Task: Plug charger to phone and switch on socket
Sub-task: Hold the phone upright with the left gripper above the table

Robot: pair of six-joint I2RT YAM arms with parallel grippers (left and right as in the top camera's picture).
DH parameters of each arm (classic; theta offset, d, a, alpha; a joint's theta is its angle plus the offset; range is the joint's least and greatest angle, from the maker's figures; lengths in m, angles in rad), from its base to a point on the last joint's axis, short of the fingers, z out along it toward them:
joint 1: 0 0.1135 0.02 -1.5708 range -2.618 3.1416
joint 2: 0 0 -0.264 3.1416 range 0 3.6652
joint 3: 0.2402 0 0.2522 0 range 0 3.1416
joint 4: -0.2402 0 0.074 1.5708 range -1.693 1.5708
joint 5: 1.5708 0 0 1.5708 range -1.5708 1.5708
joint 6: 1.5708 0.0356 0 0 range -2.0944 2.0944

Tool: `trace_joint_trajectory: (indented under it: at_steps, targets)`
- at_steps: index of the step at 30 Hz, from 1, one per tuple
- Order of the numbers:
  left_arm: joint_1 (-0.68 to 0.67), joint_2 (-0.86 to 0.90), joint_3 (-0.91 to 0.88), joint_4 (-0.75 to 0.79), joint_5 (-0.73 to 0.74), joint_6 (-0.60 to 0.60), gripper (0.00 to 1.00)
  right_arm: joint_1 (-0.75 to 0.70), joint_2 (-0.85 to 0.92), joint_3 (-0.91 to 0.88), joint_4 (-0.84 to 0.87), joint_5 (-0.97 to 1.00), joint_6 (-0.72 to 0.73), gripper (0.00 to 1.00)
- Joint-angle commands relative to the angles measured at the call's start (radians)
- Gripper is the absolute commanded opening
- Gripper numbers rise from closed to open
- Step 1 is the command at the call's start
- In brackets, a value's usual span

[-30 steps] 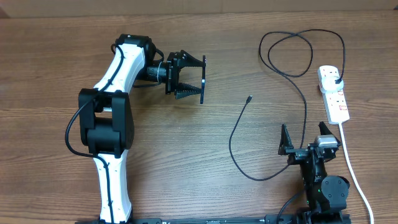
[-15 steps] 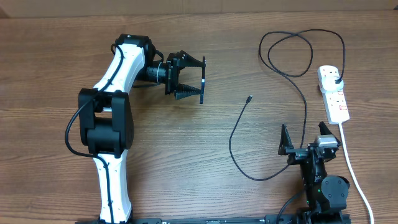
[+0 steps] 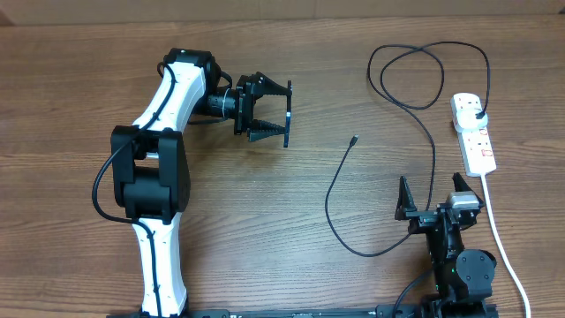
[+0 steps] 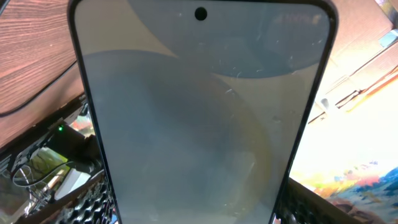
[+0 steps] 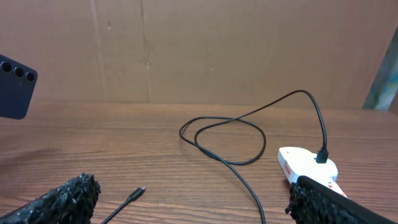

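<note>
My left gripper (image 3: 265, 112) is shut on the phone (image 3: 287, 115) and holds it on edge above the table's left-centre. In the left wrist view the phone (image 4: 199, 112) fills the frame with a grey reflective screen between my fingers (image 4: 199, 214). Its dark back corner shows in the right wrist view (image 5: 15, 78). The charger cable's tip (image 3: 354, 140) lies loose on the table, and its black plug (image 3: 477, 110) sits in the white socket (image 3: 477, 141) at the right. My right gripper (image 3: 433, 201) is open and empty; the tip (image 5: 140, 191) and the socket (image 5: 305, 165) lie ahead of it.
The black cable (image 3: 340, 230) loops at the back right (image 3: 415, 75) and curves past my right gripper. The socket's thick white cord (image 3: 499, 238) runs to the front right edge. A brown cardboard wall (image 5: 217, 50) stands behind the table.
</note>
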Motion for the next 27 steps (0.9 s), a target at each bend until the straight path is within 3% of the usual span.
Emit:
trace_joint_trajectory:
  at_steps: [1,27]
  targets:
    - [0.012,0.007,0.028,-0.005,0.055,0.010,0.80,-0.003,-0.010,-0.011,0.006,0.007,0.006,1.00]
    - [0.034,0.007,0.028,-0.050,0.055,0.012,0.79,-0.003,-0.010,-0.011,0.006,0.006,0.006,1.00]
